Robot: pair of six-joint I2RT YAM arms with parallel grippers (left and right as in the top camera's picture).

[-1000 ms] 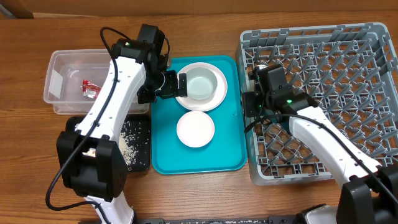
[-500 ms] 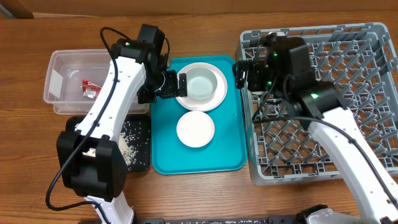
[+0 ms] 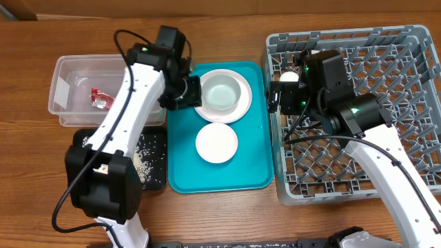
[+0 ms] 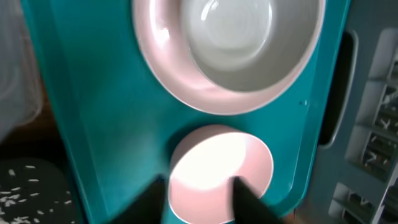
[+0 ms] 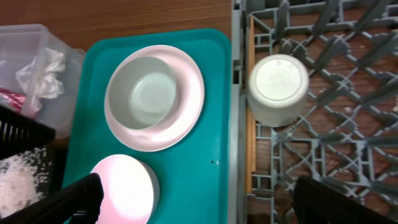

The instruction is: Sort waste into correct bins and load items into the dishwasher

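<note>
A white bowl sits on the large white plate on the teal tray, with a small bowl in front of it. My left gripper hovers at the large plate's left rim. In the left wrist view its blurred fingers stand close together with a gap, nothing between them, above the small bowl. My right gripper hangs wide open over the grey rack's left edge. The cup stands upside down in the rack, free of it.
The clear tub at the left holds a red sachet and a crumpled napkin. In front of it the black tray holds rice scraps. Bare wood lies in front of the trays.
My left gripper's jaws have narrowed beside the large plate. My right gripper has let go of the cup in the rack, opened wide and lifted.
</note>
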